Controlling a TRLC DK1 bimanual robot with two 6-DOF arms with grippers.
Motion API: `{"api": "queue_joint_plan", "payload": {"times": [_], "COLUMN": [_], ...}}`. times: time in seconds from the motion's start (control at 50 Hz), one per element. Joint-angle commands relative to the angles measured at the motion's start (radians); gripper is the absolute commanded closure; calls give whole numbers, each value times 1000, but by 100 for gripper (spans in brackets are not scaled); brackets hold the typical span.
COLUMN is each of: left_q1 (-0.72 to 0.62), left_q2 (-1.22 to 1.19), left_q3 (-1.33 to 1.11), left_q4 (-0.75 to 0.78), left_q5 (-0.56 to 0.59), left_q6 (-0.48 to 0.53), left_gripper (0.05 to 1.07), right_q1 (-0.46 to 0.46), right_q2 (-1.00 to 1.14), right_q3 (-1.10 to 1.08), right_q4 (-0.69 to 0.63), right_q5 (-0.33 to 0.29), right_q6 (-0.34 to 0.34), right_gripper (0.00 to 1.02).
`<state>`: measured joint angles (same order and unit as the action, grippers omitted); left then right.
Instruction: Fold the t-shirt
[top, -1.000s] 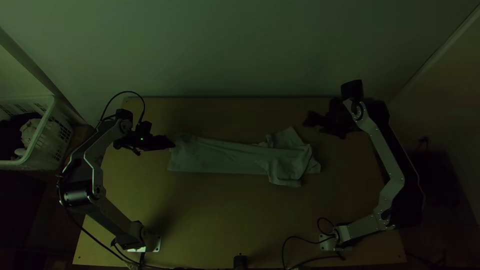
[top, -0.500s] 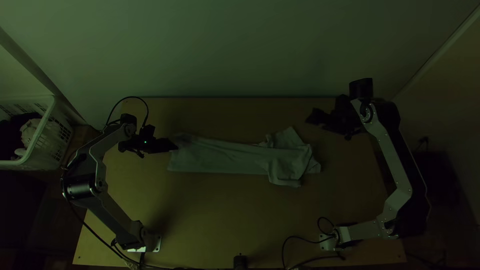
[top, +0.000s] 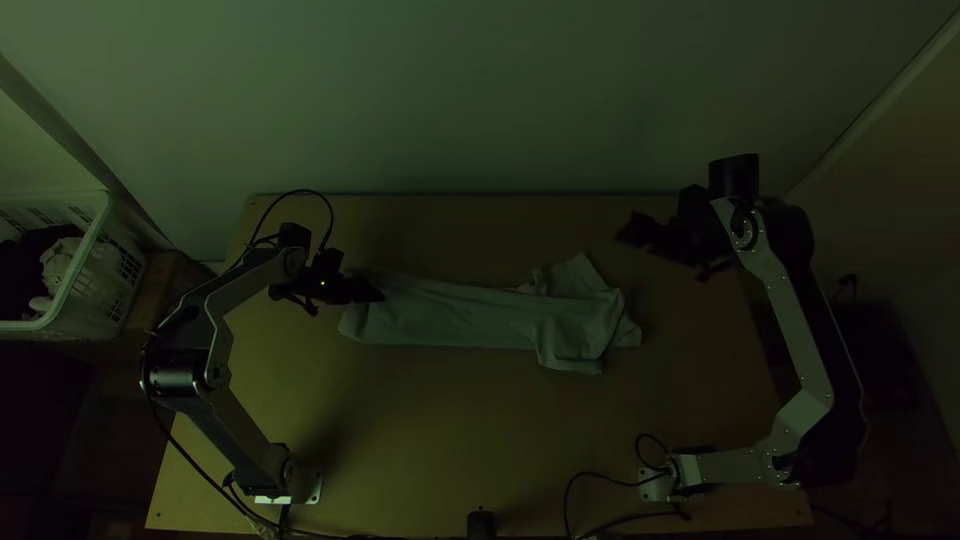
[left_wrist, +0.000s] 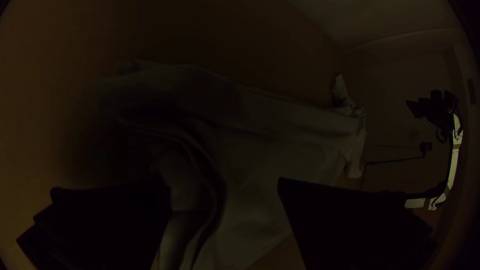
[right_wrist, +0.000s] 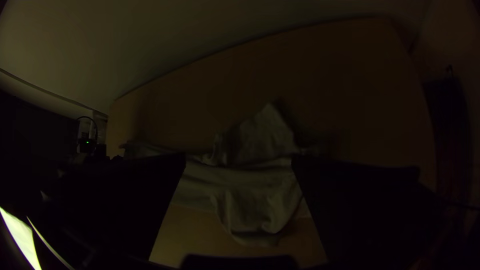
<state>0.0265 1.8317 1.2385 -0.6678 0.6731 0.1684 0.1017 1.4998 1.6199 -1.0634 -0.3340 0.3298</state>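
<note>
Pale t-shirt (top: 460, 317) lies mid-tabletop (top: 430, 430), bunched at end nearer right edge. I read left gripper (left_wrist: 225, 184) and right gripper (right_wrist: 239, 159) agape, empty. Risk: shallow left pinch catches top layer only, skews fold.

T-shirt (top: 450, 318) lies lengthwise left to right on the middle of the table (top: 430, 430), wall (top: 480, 100) behind; left gripper (top: 380, 295) over its left end, right gripper (top: 624, 236) above the table, beyond its right end (positions as seen from overhead). Left arm's base (top: 300, 487) and right arm's base (top: 658, 486) stand near the front corners, and a basket (top: 92, 245) holding cloth items (top: 60, 262) sits off the table's left side.
</note>
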Motion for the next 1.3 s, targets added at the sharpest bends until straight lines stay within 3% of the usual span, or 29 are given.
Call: {"api": "queue_joint_plan", "payload": {"times": [0.0,0.08,0.14,0.18,0.26,0.28,0.62,1.28], "left_q1": [-36,-60,-73,-79,-85,-85,10,449], "left_q2": [-6,-15,-28,-29,-40,-41,-150,-204], "left_q3": [-62,-83,-103,-117,-143,-149,-174,1], "left_q4": [16,65,103,152,231,249,209,-111], "left_q5": [0,-10,-20,-52,-73,-73,-119,-125], "left_q6": [-64,-122,-161,-213,-239,-245,-222,131], "left_gripper": [18,29,44,60,102,105,105,105], "right_q1": [4,7,12,12,13,13,6,6], "right_q2": [-41,-52,-61,-65,-76,-79,-113,-78], "right_q3": [-29,-48,-60,-69,-81,-84,-130,-181], "right_q4": [-9,-10,-9,-9,-10,-10,-9,59], "right_q5": [-10,-11,-11,-11,-11,-11,-10,-7], "right_q6": [20,20,20,20,20,20,15,12], "right_gripper": [5,5,5,5,5,5,5,5]}}
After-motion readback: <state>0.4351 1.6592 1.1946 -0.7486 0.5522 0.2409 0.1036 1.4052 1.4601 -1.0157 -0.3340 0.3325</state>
